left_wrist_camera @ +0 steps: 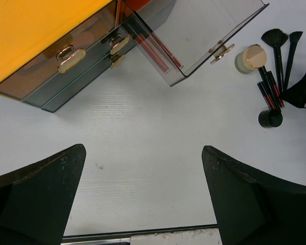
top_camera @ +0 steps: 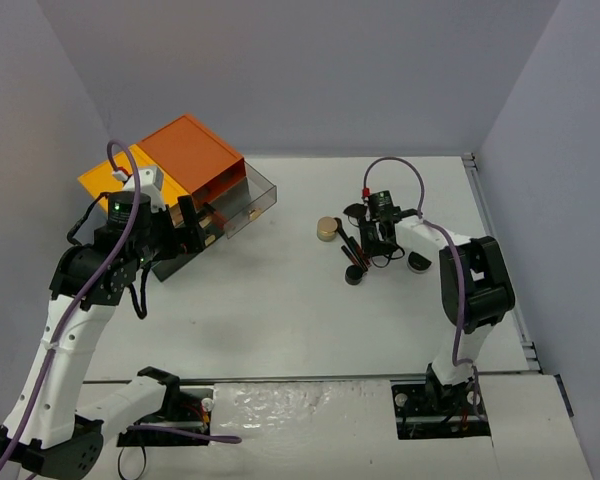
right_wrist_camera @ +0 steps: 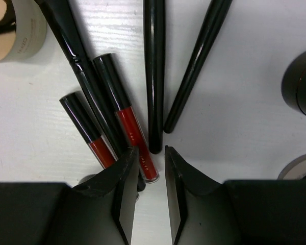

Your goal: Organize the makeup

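Observation:
The makeup lies in a cluster at centre right: a gold-lidded jar (top_camera: pixel 327 229), black brushes and red-and-black tubes (top_camera: pixel 355 245), and a round black compact (top_camera: pixel 354 275). My right gripper (top_camera: pixel 368 238) is low over this cluster. In the right wrist view its jaws (right_wrist_camera: pixel 150 151) stand narrowly apart, with the end of a red tube (right_wrist_camera: pixel 128 120) between them, beside the left finger (right_wrist_camera: pixel 127 173). A brush handle (right_wrist_camera: pixel 155 76) ends just ahead of the tips. My left gripper (left_wrist_camera: pixel 143 171) is wide open and empty near the cabinet. No lavender curler is in view.
The orange-and-yellow-topped drawer cabinet (top_camera: pixel 180 165) stands at the far left with one smoked drawer (top_camera: pixel 252 195) pulled out; red tubes (left_wrist_camera: pixel 153 48) lie inside it. A second compact (top_camera: pixel 418 262) lies right of the cluster. The jar (left_wrist_camera: pixel 250 57) and brushes (left_wrist_camera: pixel 275 41) show in the left wrist view.

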Controlling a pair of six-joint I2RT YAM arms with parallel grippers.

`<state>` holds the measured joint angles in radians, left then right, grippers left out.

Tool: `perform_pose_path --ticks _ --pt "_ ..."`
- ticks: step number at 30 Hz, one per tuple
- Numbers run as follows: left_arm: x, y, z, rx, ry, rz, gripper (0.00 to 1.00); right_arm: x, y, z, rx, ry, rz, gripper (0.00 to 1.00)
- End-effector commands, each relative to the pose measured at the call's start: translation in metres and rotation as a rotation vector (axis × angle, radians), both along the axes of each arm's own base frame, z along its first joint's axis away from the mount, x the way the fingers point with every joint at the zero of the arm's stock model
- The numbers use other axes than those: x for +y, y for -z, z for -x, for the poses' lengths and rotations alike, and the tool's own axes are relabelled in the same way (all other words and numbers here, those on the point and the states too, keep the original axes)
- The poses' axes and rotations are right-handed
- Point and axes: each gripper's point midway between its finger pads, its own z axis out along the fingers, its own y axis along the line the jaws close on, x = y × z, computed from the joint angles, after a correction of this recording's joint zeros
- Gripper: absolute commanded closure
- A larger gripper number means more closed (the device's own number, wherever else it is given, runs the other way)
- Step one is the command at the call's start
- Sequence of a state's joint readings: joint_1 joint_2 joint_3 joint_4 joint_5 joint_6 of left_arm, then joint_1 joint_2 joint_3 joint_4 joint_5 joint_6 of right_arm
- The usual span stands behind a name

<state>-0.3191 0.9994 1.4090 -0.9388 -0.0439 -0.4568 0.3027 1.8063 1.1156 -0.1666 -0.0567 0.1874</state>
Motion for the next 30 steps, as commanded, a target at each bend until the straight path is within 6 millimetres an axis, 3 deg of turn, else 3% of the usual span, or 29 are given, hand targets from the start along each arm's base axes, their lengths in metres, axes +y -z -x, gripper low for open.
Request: perform_pose_path --ticks 1,16,24,30 --pt "0.006 -0.012 -0.002 -0.053 -0.018 -0.005 0.03 0.01 -0.009 -0.019 -0.053 -0.016 -0.015 0.77" --pt "0.004 -0.012 -0.004 -0.052 -0.022 0.003 0.03 0.028 0.008 -0.004 -0.027 -0.033 0.015 0.77" --pt "0.003 -0.008 -0.002 -0.044 -0.023 0.014 0.03 0.011 0.012 0.01 -0.027 0.078 0.062 0.7" --pt "0.002 -0.01 -0.003 -0.047 -0.021 0.017 0.03 0.018 0.016 0.021 0.0 0.056 0.021 0.72"
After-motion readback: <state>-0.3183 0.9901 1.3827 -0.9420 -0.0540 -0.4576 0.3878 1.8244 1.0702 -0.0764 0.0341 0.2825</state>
